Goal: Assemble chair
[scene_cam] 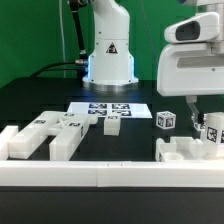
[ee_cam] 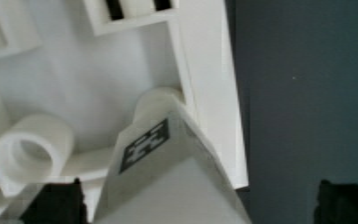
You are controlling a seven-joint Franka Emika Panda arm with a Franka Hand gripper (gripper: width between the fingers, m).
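Note:
The chair is in loose white tagged parts. In the exterior view, several slabs and bars (scene_cam: pixel 45 135) lie at the left, a small block (scene_cam: pixel 112 125) sits mid-table, and a tagged cube (scene_cam: pixel 165 120) stands right of centre. At the right, a chunky piece (scene_cam: pixel 180 150) carries a tagged post (scene_cam: pixel 212 131). My gripper (scene_cam: pixel 200 118) hangs just over this piece. In the wrist view, my gripper (ee_cam: pixel 197 206) is open. Its dark fingertips (ee_cam: pixel 51 204) straddle a tagged white post (ee_cam: pixel 158 150) with gaps on both sides. A round peg (ee_cam: pixel 34 150) sits beside the post.
The marker board (scene_cam: pixel 105 109) lies flat behind the parts, in front of the robot's base (scene_cam: pixel 108 60). A white border rail (scene_cam: pixel 110 176) runs along the front edge. The black table (ee_cam: pixel 309 90) shows beside the piece under the gripper.

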